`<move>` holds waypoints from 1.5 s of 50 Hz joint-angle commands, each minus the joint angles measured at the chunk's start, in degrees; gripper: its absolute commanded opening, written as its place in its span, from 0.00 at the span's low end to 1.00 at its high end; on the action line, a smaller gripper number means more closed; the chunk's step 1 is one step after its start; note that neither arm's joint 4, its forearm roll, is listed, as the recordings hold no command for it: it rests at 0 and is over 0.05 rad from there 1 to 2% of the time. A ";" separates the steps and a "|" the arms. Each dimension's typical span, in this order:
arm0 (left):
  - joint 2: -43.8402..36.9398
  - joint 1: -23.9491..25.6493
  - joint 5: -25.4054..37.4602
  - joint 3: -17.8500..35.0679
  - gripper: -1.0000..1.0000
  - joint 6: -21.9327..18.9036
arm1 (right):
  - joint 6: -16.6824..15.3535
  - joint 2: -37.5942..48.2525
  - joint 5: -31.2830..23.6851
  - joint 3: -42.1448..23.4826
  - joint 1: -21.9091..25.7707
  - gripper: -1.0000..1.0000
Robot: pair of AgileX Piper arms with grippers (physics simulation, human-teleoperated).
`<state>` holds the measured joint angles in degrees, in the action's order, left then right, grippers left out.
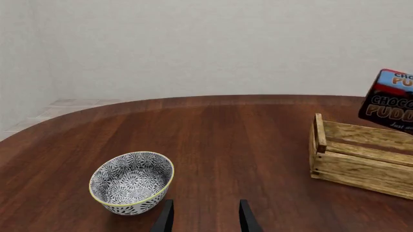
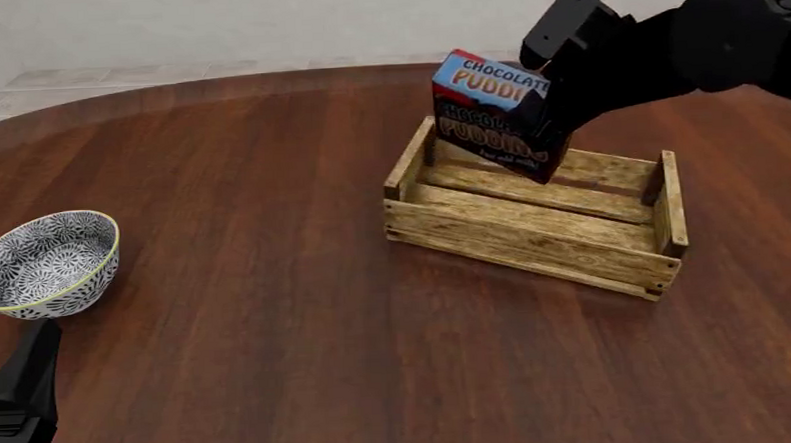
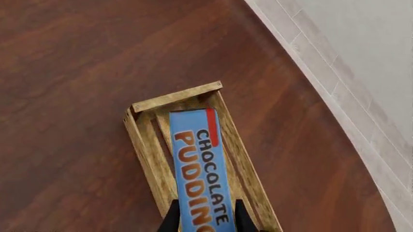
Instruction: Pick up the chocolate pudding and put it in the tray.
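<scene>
The chocolate pudding [image 2: 489, 112], a small carton with a blue top and a dark brown front, hangs tilted just above the far left part of the tray [image 2: 531, 244]. My right gripper [image 2: 546, 110] is shut on the carton's right end. In the right wrist view the blue top of the pudding [image 3: 199, 169] runs out from between my right gripper [image 3: 205, 222], with the slatted wooden tray [image 3: 177, 98] under it. My left gripper [image 1: 205, 221] is open and holds nothing, low over the table beside the bowl. From there the pudding [image 1: 391, 99] shows above the tray [image 1: 361, 169].
A black-and-white patterned bowl [image 2: 44, 262] with a yellow rim stands on the round dark wooden table [image 2: 267, 317] at the near left, close to my left gripper [image 2: 33, 342]. A pale wall and tiled floor lie beyond the table's far edge.
</scene>
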<state>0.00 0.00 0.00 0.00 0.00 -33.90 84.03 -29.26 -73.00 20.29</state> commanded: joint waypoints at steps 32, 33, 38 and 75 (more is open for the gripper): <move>0.00 0.00 0.00 0.00 1.00 0.00 | 1.39 5.35 5.25 1.62 -4.89 0.00; 0.00 0.00 0.00 0.00 1.00 0.00 | 1.33 5.43 5.41 1.70 -4.96 0.00; 0.00 0.00 0.00 0.00 1.00 0.00 | 1.28 5.94 6.09 2.14 -5.00 0.00; 0.00 0.00 0.00 0.00 1.00 0.00 | 2.62 10.11 9.52 2.42 -4.81 0.00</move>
<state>0.00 0.00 0.00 0.00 0.00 -32.71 93.29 -20.53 -70.57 15.46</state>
